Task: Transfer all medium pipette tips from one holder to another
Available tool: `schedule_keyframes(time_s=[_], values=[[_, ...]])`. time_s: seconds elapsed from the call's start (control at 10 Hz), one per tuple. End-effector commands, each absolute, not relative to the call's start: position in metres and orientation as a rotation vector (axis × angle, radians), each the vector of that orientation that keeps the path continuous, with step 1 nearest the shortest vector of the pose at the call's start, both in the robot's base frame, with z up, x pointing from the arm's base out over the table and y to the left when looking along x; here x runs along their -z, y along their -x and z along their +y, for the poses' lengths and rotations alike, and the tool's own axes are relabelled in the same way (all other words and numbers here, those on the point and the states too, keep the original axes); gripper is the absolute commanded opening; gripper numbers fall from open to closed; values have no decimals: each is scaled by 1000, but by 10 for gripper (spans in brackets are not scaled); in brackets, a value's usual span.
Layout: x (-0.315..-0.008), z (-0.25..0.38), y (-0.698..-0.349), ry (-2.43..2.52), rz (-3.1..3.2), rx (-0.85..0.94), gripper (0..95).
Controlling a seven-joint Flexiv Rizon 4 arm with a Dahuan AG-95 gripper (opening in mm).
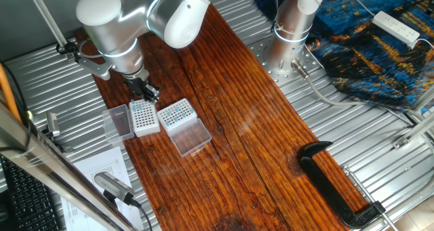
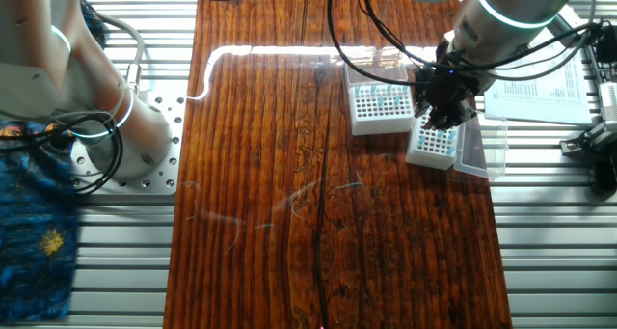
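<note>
so the hand (image 1: 148, 91) hovers over the white-sided rack (image 1: 143, 116), grip state unclear. teal tips (image 1: 175, 112) sit in the clear-sided rack (image 1: 178, 114) just beside it on the surface (image 1: 230, 136).

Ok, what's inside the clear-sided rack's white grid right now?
Teal pipette tips fill scattered holes of the clear-sided rack; the exact count is too small to tell. In the other fixed view, the gripper leaves its near corner in view.

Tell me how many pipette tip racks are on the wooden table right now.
2. The white-sided rack sits under the gripper, its lid open beside it. The clear-sided rack stands right next to it, lid folded out flat. None seems hidden.
</note>
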State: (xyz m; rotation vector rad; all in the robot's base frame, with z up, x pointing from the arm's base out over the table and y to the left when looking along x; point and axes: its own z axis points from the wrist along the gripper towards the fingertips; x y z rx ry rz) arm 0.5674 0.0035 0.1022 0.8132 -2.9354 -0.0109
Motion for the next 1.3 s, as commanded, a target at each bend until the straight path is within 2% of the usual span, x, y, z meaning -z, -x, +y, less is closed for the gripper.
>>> schedule_keyframes(time_s=[0.1, 0.7, 0.8, 1.3], values=[[-102, 4, -567, -809, -2939, 16, 190], [-103, 4, -567, -800, -2941, 13, 190], [-103, 4, -567, -795, -2942, 13, 0], [-100, 3, -569, -802, -2948, 12, 0]])
